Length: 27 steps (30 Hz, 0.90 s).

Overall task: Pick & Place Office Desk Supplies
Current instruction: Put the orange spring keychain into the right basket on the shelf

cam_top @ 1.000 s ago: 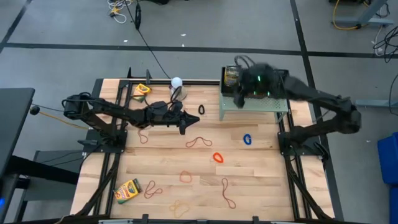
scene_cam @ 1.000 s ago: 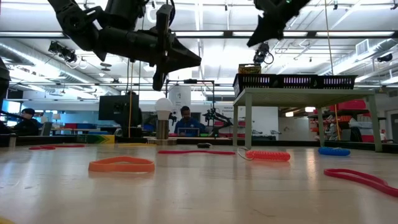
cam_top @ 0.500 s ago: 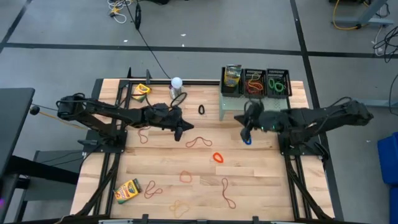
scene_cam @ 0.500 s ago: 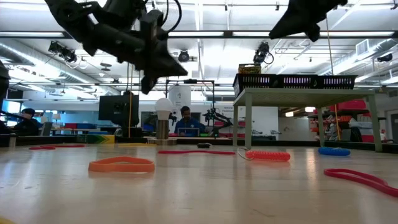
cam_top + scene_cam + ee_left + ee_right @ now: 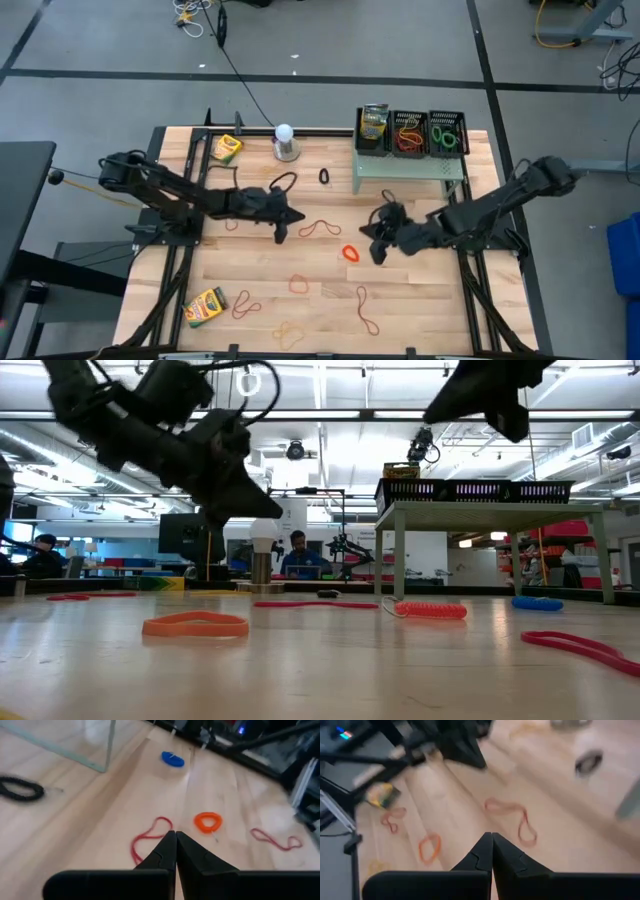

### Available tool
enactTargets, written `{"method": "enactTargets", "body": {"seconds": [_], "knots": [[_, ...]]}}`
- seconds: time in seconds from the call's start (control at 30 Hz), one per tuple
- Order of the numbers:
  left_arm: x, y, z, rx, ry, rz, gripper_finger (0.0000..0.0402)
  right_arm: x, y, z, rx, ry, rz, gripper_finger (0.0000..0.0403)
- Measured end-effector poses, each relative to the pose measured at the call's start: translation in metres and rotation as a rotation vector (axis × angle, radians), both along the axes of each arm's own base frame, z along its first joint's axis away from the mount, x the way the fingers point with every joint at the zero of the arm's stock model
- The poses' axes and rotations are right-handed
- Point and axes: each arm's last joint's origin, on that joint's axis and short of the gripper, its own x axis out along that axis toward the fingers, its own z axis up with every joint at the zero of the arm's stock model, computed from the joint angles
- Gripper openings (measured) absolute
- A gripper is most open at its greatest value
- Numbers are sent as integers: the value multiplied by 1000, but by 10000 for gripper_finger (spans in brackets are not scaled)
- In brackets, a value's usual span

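Rubber bands lie loose on the wooden table: a red one [image 5: 318,228], an orange one [image 5: 350,253], a black one [image 5: 324,176], and more near the front edge. Crayon boxes lie flat at the far left [image 5: 226,148] and near left [image 5: 205,305]; a third [image 5: 373,122] stands in the leftmost of three black mesh baskets [image 5: 408,132]. My left gripper [image 5: 282,234] is shut and empty, hanging just left of the red band [image 5: 150,837]. My right gripper [image 5: 375,256] is shut and empty, above the table just right of the orange band.
The baskets stand on a pale green mesh riser [image 5: 408,170] at the far right. A white ball on a metal base [image 5: 285,140] stands at the far edge. A blue band [image 5: 172,759] lies near the riser's leg. People sit in the room beyond the table.
My right gripper has swung from over the baskets down toward the table's near left, to the middle beside the orange band, rolling as it went. My left gripper has sunk and moved a little toward the near edge, beside the red band.
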Motion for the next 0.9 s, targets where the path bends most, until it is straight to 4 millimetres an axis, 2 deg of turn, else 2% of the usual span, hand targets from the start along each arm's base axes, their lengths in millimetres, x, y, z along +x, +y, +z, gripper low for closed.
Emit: {"method": "enactTargets", "body": {"seconds": [0.07,0.2,0.37,0.57,0.7,0.9], "knots": [[-5,-3,-9,-21,-31,3,8,6,5,-13,51,42,-20,6],[-9,-9,-15,-18,-69,-25,8,19,11,-44,116,166,-25,17],[-7,-20,-10,29,-108,-160,8,39,16,-77,250,333,31,68],[-8,-28,-11,27,-97,-220,7,61,20,-102,244,443,-12,127],[-9,-29,-12,38,-86,-201,7,67,15,-116,213,504,-103,130],[-9,-29,-13,39,-79,-187,7,72,9,-128,208,510,-194,113]]}}
